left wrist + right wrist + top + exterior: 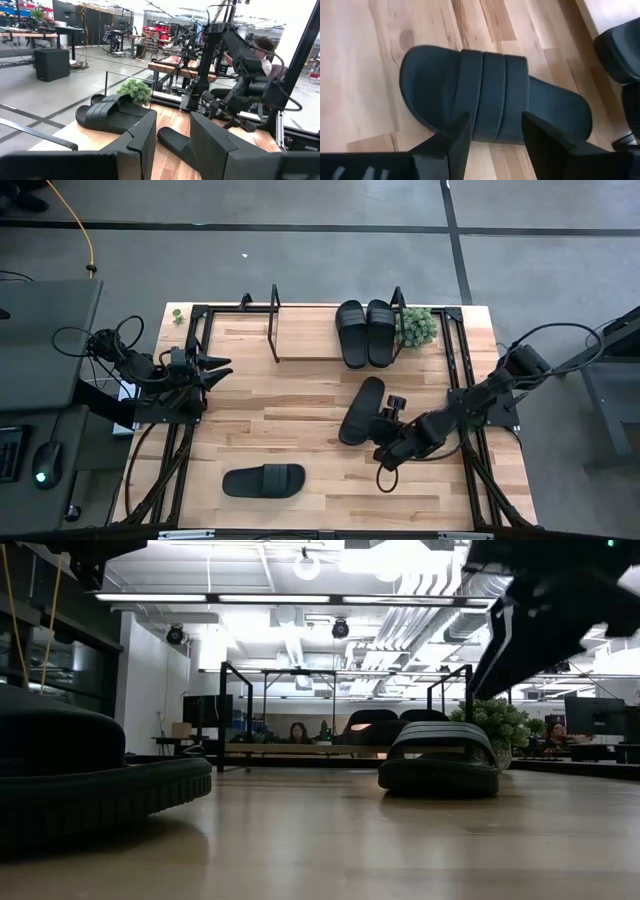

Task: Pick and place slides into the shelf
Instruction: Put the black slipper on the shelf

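Even overhead light on the pale wooden tabletop (300, 430), shadows soft and short. Low view is backlit by bright white ceiling tube lights (300, 598) with glare; the near matte black slip-on sandal (90, 775) is blurred and near-silhouette. Left wrist's dark gripper fingers (145, 142) out of focus

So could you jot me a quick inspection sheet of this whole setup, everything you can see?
Surface: wooden table, bare between items.
Job's things: two slides side by side on the shelf; one slide mid-table; one slide near the front edge.
Clutter: small plant beside the shelved pair.
Grippers: right gripper open, beside the mid-table slide, strap ahead of its jaws; left gripper open, waiting at the left edge.
Cables: black loops on both arms; yellow cable on the floor.
Surroundings: workshop benches, people seated behind.
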### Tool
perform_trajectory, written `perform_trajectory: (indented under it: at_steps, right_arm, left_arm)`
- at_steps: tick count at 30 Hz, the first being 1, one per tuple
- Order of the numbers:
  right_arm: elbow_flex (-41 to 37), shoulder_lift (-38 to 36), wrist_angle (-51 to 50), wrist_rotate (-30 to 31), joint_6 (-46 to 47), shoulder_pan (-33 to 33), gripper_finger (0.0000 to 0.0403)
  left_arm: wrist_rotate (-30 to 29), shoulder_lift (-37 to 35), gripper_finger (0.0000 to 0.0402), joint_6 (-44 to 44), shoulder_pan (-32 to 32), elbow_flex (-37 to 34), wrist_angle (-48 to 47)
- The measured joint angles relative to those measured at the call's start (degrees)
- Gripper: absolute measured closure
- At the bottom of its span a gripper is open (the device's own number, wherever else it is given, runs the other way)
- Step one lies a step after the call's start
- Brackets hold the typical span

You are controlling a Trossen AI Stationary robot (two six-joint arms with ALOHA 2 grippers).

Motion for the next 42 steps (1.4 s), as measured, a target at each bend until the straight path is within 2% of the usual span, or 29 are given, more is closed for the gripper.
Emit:
perform_trajectory:
  at_steps: [4, 12, 19, 24, 42]
  right_arm:
    - [0.36, 2.14, 0.88, -0.01, -0.22, -0.02, 0.0236]
    - [6.68, 7.40, 0.26, 2.48, -3.70, 0.72, 0.0236]
    - [12.87, 13.70, -6.40, 7.33, -3.48, 2.18, 0.0236]
    - [15.83, 17.07, -9.53, 8.22, -2.58, 2.94, 0.0236]
    - [16.06, 21.64, -13.40, 10.55, 1.09, 4.85, 0.0236]
  left_arm:
    - [0.00, 0.00, 0.0296, -0.07, 0.00, 0.01, 0.00]
    - [0.00, 0.00, 0.0296, -0.06, 0.00, 0.01, 0.00]
    - [-0.02, 0.02, 0.0296, 0.01, 0.00, 0.01, -0.13]
    - [-0.01, 0.02, 0.0296, 0.02, 0.00, 0.00, -0.17]
    - [0.00, 0.02, 0.0296, -0.20, 0.00, 0.01, -0.24]
